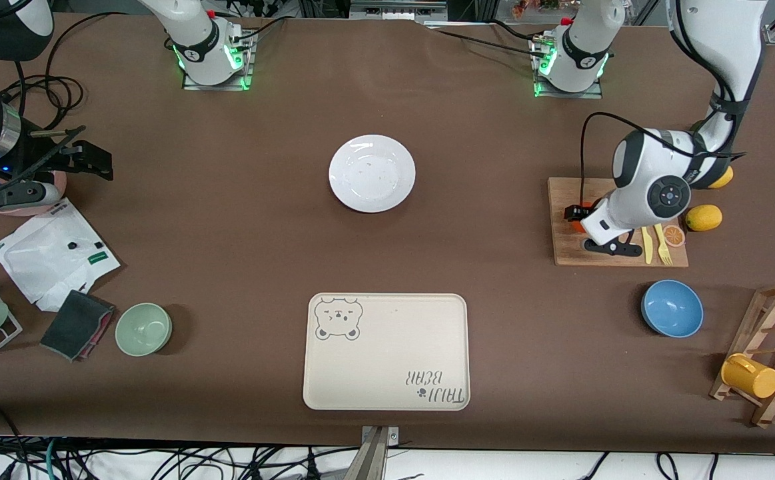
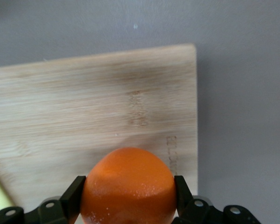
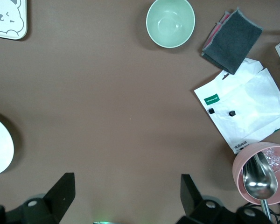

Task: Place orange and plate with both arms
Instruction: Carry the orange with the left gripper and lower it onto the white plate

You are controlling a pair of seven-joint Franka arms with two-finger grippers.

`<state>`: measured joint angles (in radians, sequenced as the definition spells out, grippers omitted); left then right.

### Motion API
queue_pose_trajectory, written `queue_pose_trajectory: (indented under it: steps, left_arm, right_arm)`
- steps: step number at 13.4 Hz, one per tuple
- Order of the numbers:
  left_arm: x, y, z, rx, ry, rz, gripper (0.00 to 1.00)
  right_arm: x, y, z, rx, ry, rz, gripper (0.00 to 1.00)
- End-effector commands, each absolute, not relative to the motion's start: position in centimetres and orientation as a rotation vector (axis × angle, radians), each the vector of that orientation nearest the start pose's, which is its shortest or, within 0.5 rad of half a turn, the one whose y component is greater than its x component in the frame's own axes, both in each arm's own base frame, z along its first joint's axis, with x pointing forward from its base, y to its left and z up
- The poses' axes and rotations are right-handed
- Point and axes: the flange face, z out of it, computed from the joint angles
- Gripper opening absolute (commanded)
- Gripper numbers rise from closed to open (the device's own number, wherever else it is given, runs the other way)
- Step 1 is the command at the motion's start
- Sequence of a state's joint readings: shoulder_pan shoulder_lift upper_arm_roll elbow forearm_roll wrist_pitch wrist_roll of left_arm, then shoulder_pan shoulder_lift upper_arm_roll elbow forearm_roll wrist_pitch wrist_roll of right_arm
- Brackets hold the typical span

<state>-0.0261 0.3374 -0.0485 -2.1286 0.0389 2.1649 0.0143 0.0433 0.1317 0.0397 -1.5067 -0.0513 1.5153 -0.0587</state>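
Left fingers (image 2: pixel 183 191) clamped on orange (image 2: pixel 128 186) over cutting board (image 2: pixel 84 116), right fingers (image 3: pixel 193 189) apart

Landmark: plate (image 1: pixel 372 173). Bare brown surface (image 1: pixel 494 220) all round plate; open lane twd cutting board (image 1: pixel 564 250) and twd bear-print tray (image 1: pixel 386 350). Obstacles: blue bowl (image 1: pixel 672 308) nearer front camera than board; yellow fork (image 1: pixel 662 245), knife (image 1: pixel 647 245), orange slice (image 1: pixel 674 235) crowd board's edge away from plate.

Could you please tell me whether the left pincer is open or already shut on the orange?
Shut on it. The left pincer has a finger pressed against each side of the orange, over the wooden cutting board.
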Motion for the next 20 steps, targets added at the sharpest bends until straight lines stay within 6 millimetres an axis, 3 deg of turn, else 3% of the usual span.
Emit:
queue_pose_trajectory:
  steps: [1,2,4,9,13,15,20]
  left_arm:
    - [56.2,-7.5,27.1,-3.074,0.198,0.516,0.36]
    - [56.1,-8.8,27.5,-3.093,0.142,0.516,0.36]
    - [55.2,-14.0,28.7,-3.127,0.072,0.503,0.36]
    - [51.0,-29.1,29.9,-3.125,-0.124,0.512,0.37]
    - [46.0,-42.0,29.5,-3.134,-0.35,0.527,0.38]
    - [43.5,-46.1,28.2,-3.158,-0.393,0.485,0.39]
    - [40.6,-50.9,22.8,-3.21,-0.56,0.452,0.39]
  right_arm:
    - [58.4,4.3,57.8,-3.181,-0.23,0.187,1.0]
    - [58.4,4.3,57.8,-3.181,-0.23,0.187,1.0]
    - [58.4,4.3,57.8,-3.181,-0.23,0.187,1.0]
    - [58.4,4.2,57.7,-3.181,-0.227,0.192,1.0]
    - [58.4,3.8,57.7,-3.181,-0.217,0.2,1.0]
    - [58.5,3.8,57.6,-3.181,-0.218,0.197,1.0]
    - [58.5,4.0,57.4,-3.18,-0.223,0.205,1.0]
